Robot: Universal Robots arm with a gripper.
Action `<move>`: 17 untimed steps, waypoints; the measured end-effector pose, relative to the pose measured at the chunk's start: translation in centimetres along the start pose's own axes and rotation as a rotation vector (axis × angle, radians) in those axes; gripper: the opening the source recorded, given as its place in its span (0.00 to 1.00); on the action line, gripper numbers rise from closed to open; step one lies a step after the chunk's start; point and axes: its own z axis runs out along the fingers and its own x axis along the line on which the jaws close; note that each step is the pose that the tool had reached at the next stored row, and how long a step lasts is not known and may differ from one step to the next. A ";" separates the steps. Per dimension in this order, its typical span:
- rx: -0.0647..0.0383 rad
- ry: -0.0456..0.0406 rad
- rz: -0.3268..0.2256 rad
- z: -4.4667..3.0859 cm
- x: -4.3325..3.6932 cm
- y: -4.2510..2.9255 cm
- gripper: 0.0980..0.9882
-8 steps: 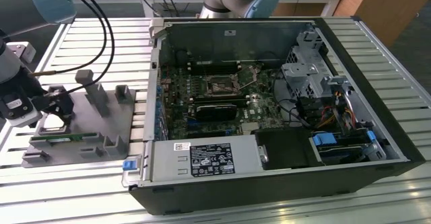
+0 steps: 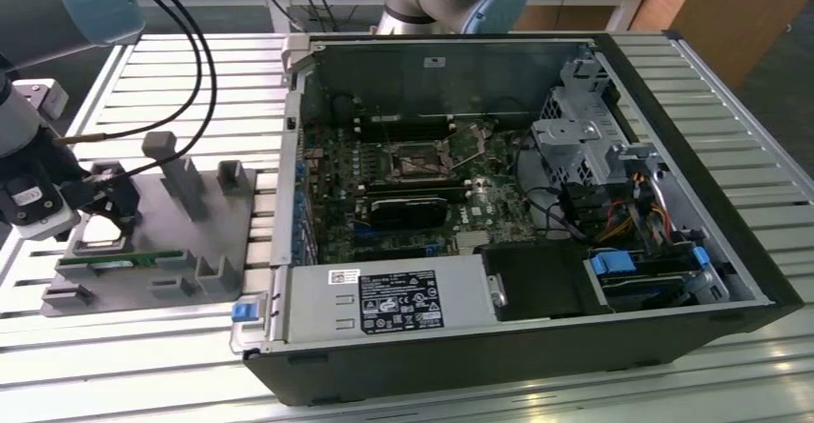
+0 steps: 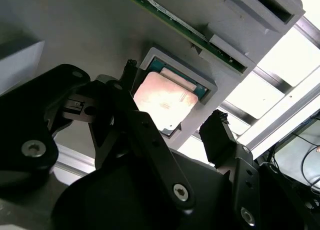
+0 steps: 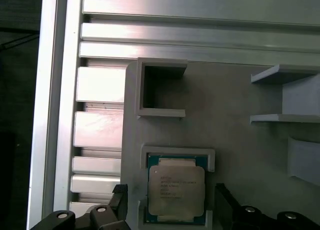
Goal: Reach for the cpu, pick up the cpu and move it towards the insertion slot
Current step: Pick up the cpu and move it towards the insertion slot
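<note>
Above the grey tray (image 2: 166, 240), claw (image 4: 170, 192) spread, straddling the cpu (image 3: 164, 100)

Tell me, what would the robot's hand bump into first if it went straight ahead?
Probably the cpu: the open hand points right at it as it lies in its grey holder. How far off is unclear.

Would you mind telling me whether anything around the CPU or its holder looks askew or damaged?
Nothing stands out. The cpu lies flat and square in its recess on the grey fixture, and the open gripper straddles it from either side without touching it.
</note>
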 end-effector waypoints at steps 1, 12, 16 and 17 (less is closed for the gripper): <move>0.000 0.0000 0.000 0.00 -0.01 0.01 0.77; 0.000 -0.0001 0.000 0.03 -0.20 0.40 0.77; 0.000 0.0000 0.000 0.02 -0.26 0.41 0.75; 0.000 -0.0001 0.000 0.03 -0.29 0.41 0.67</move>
